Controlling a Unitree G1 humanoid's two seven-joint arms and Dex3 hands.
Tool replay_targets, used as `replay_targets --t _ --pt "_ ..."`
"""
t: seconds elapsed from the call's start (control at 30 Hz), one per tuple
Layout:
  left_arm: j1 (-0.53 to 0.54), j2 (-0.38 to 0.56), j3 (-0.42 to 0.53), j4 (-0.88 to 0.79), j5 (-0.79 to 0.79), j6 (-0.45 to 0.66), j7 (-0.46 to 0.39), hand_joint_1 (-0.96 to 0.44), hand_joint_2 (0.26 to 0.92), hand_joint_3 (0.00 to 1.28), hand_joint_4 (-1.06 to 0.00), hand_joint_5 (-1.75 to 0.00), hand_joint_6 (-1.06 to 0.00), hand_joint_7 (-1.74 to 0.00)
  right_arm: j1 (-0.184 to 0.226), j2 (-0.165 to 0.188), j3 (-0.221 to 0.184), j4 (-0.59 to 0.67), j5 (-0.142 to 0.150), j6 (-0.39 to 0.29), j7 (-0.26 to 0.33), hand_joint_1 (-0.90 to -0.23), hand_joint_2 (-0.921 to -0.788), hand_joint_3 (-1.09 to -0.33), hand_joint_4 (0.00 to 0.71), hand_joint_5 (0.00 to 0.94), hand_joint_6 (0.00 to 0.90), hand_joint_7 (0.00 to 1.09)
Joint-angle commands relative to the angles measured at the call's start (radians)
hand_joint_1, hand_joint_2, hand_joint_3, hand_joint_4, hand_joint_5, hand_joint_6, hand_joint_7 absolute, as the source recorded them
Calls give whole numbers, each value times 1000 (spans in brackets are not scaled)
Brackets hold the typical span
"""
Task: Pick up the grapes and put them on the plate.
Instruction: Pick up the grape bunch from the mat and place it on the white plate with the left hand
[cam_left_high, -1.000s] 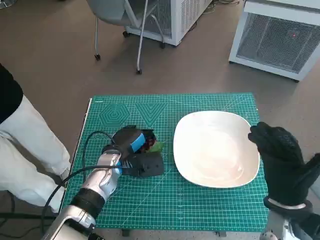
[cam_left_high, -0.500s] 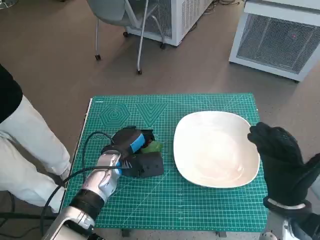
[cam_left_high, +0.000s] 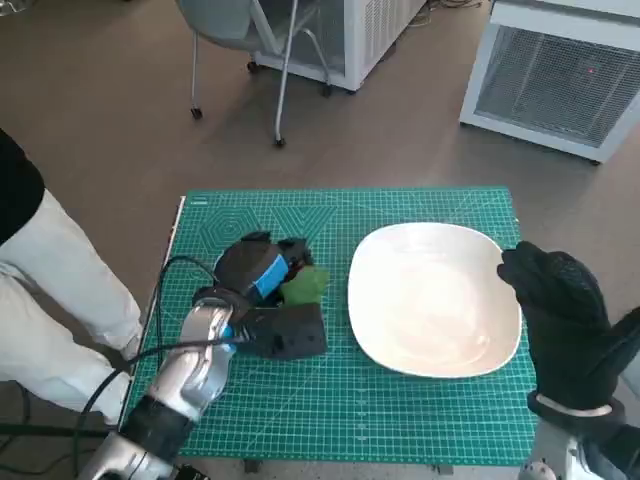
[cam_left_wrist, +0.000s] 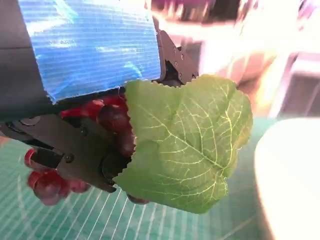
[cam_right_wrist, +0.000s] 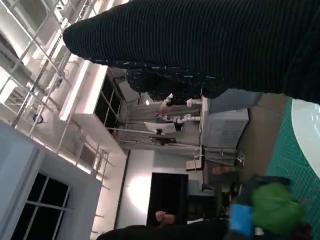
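Left robot hand (cam_left_high: 262, 285) holds grapes (cam_left_wrist: 107, 117) | leaf (cam_left_high: 303, 287) toward plate (cam_left_high: 432, 300)

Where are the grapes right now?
In the head view the grapes sit in the left hand on the mat's left side, just left of the plate, not on it.

Grapes (cam_left_wrist: 112, 117) dark red – leaf (cam_left_wrist: 187, 142) green; plate (cam_left_high: 435, 298) white.

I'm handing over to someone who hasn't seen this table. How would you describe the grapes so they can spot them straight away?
On the green cutting mat, look left of the big white plate, where the left robot hand with blue tape sits. The grapes are the dark red cluster held in that hand. Their broad green leaf pointing toward the plate is the giveaway.
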Motion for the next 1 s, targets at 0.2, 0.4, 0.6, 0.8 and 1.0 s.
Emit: replay_targets --t 0.2,0.4,0.6,0.8,1.0 --pt "49 17 61 -232 24 4 2 2 892 38 -825 -1032 -687 -1084 1 7 0 28 -7 3 -3 -384 -921 -535 428 593 234 907" --pt "42 8 75 -267 23 -8 7 2 898 20 -846 -975 -675 -1129 -2 5 -1 30 -1 6 1 -384 -921 -535 430 594 234 907" --pt "28 -2 79 -258 19 -40 20 2 899 16 -860 -973 -666 -1124 0 5 -1 25 -2 6 -1 -384 -921 -535 430 594 234 907" --pt "16 -12 73 -244 22 -56 18 2 899 14 -864 -984 -670 -1106 7 8 0 18 -6 0 -4 -384 -921 -534 430 594 234 907" --pt "0 -26 62 -236 28 -53 -4 2 897 12 -864 -1004 -681 -1077 13 7 -2 14 -6 -1 -6 -384 -921 -534 431 593 234 906"
